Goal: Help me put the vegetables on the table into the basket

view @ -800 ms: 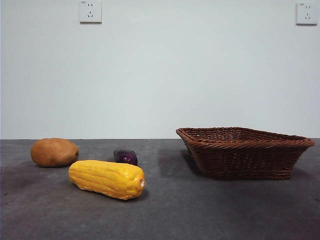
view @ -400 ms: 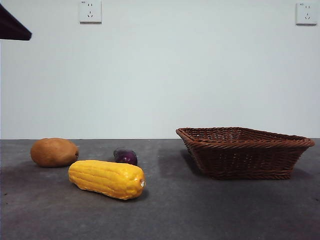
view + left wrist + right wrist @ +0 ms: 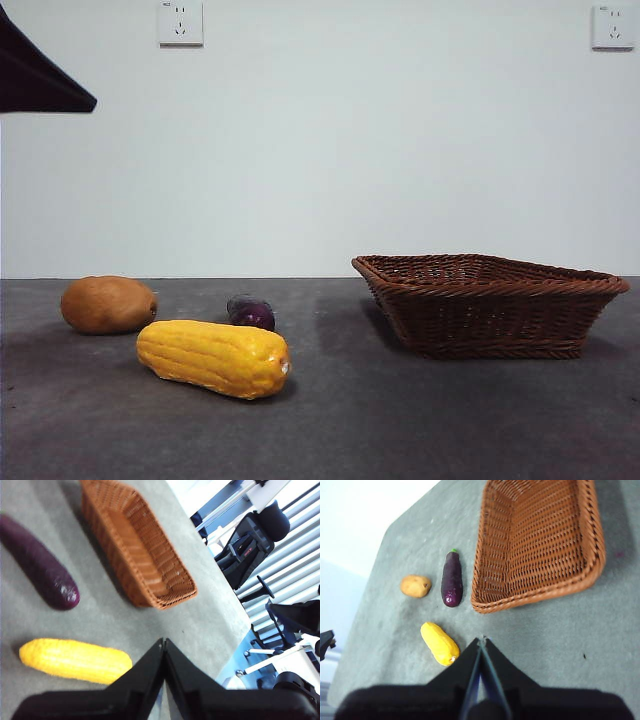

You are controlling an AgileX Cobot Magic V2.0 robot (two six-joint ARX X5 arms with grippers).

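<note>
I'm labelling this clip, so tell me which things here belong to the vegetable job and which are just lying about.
Part of the job:
- corn cob
- potato
- eggplant
- basket, nothing in it
- table
- left gripper, fingers together
- right gripper, fingers together

Just lying about:
- two wall sockets

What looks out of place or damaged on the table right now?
Nothing stands out. The corn, potato and eggplant lie intact on the table, apart from each other. The basket sits upright and empty. Both grippers are shut, above the table.
</note>
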